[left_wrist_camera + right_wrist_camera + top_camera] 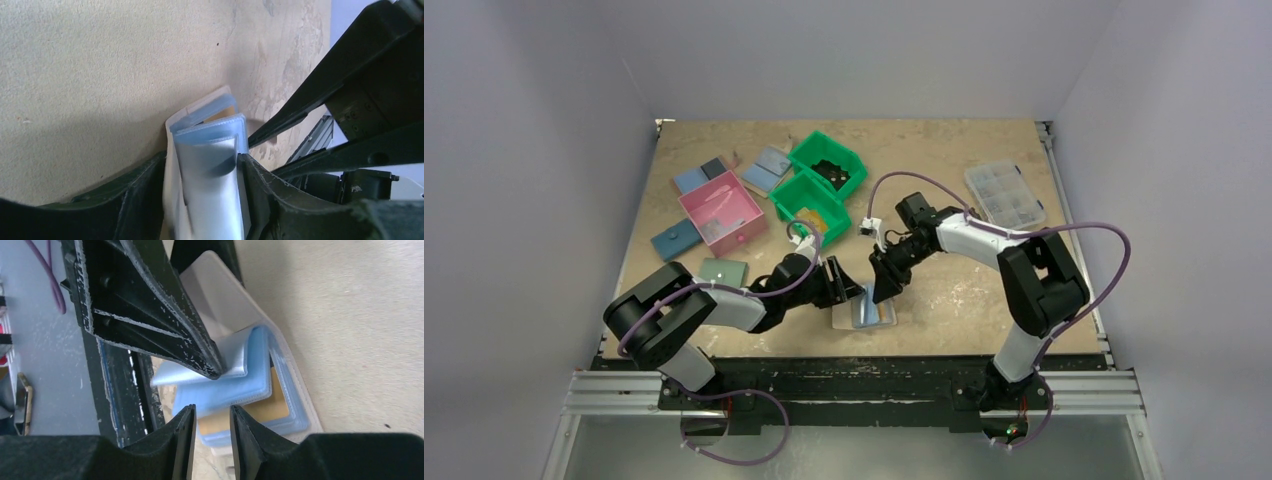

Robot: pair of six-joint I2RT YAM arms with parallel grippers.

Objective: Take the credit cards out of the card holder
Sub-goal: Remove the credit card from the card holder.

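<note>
The card holder (864, 315) lies open near the table's front edge, its light-blue and clear sleeves (235, 385) fanned out. A yellow-orange credit card (272, 407) sits in a lower sleeve, partly covered. My left gripper (202, 157) straddles a raised bundle of white and blue sleeves (210, 175), which fills the gap and touches both fingers. In the right wrist view one left finger (165, 315) presses on the top white sleeve. My right gripper (212, 412) hovers just above the card's edge, jaws narrowly apart with nothing between them. In the top view both grippers (839, 285) (886, 292) meet over the holder.
Two green bins (829, 165) (809, 200) and a pink box (722, 210) stand at the back left, with flat wallets around them: dark blue (676, 240), sage green (723, 272). A clear compartment box (1004, 193) sits at the back right. The table's front edge (864, 345) is close by.
</note>
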